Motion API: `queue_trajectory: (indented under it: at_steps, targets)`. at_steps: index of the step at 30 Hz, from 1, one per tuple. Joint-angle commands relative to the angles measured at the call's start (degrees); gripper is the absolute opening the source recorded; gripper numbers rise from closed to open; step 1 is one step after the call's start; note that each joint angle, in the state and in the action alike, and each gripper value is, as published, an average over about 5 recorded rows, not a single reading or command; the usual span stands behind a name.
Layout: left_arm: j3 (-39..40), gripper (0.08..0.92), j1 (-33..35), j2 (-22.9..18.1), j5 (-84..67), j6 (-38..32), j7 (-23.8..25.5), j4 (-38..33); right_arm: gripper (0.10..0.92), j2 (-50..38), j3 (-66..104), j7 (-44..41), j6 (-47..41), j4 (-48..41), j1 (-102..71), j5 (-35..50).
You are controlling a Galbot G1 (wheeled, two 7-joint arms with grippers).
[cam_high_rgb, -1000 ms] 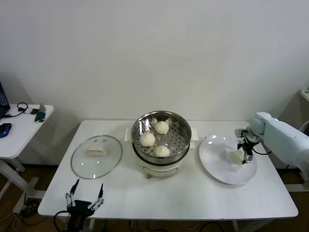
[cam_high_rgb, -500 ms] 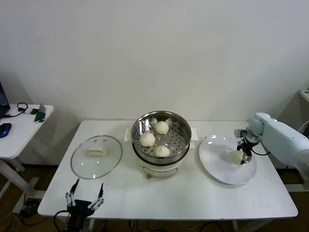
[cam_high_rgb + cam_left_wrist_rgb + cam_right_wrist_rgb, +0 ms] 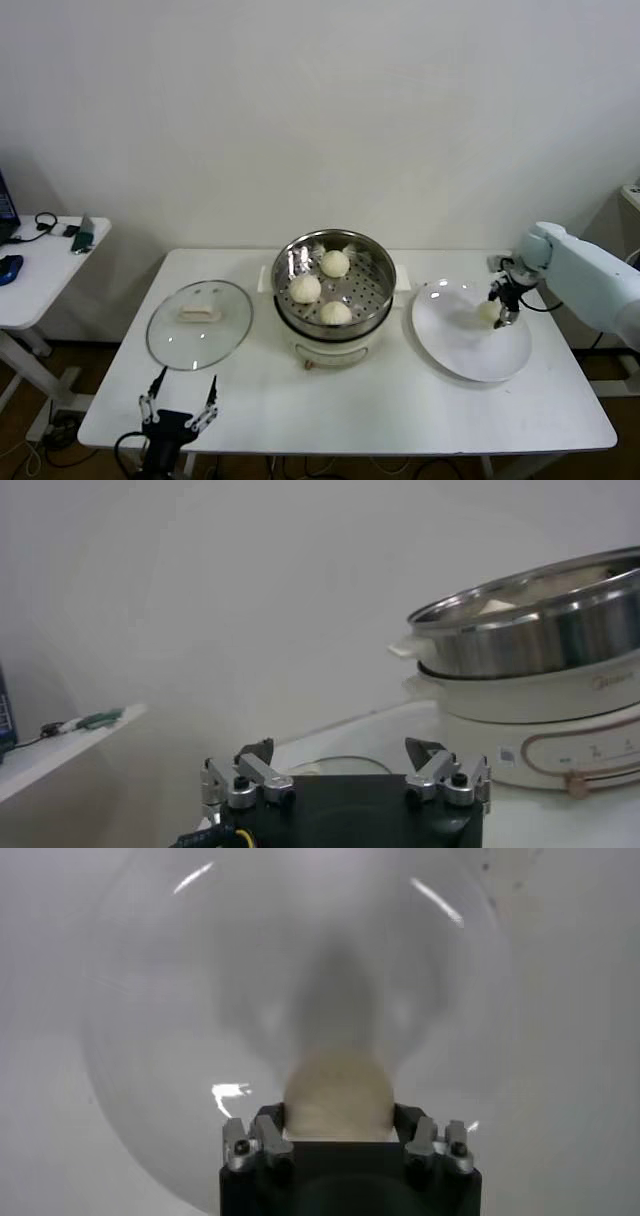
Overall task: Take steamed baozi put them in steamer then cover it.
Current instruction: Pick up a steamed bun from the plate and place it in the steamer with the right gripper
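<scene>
Right tool [image 3: 499,310] clenches the last baozi [image 3: 488,311] over the plate [image 3: 470,355] near the desk's right edge. Its goal, the steamer [image 3: 335,275] at desk centre, holding three buns, lies toward the robot's left. Left tool [image 3: 178,418] hangs spread wide off the front-left corner.

faint grey brand mark on white cooker base [image 3: 608,687], letters unreadable

Open tabletop [image 3: 400,400] in front of the steamer [image 3: 335,285] and plate [image 3: 470,345]. Narrow gap between steamer and plate. Glass lid [image 3: 199,322] lying flat just left of steamer. Three buns [image 3: 306,288] filling part of the basket floor.
</scene>
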Motion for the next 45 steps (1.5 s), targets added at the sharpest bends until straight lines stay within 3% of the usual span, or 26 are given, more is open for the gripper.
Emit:
queue_trajectory:
  at_steps: [1, 13, 22, 45]
  targets:
    - [0.6, 0.823, 0.1, -0.1, 0.2, -0.1, 0.5, -0.1, 0.696, 0.7, -14.3, 0.5, -4.1, 6.4, 14.5, 17.5]
    - [3.1, 0.823, 0.0, 1.0, -0.1, -1.2, 0.6, -1.7, 0.696, 10.9, -33.4, 3.8, -10.3, 16.5, 37.3, 40.6]
    - [4.2, 0.823, 0.1, 1.9, -0.3, -1.8, 0.7, -2.2, 0.696, 20.6, -41.4, 7.3, -12.8, 22.5, 42.3, 53.0]
    - [2.2, 0.823, 1.0, 3.8, -2.6, -3.0, 1.0, -0.4, 0.696, 27.7, -45.0, 10.2, -13.6, 19.8, 28.9, 51.2]
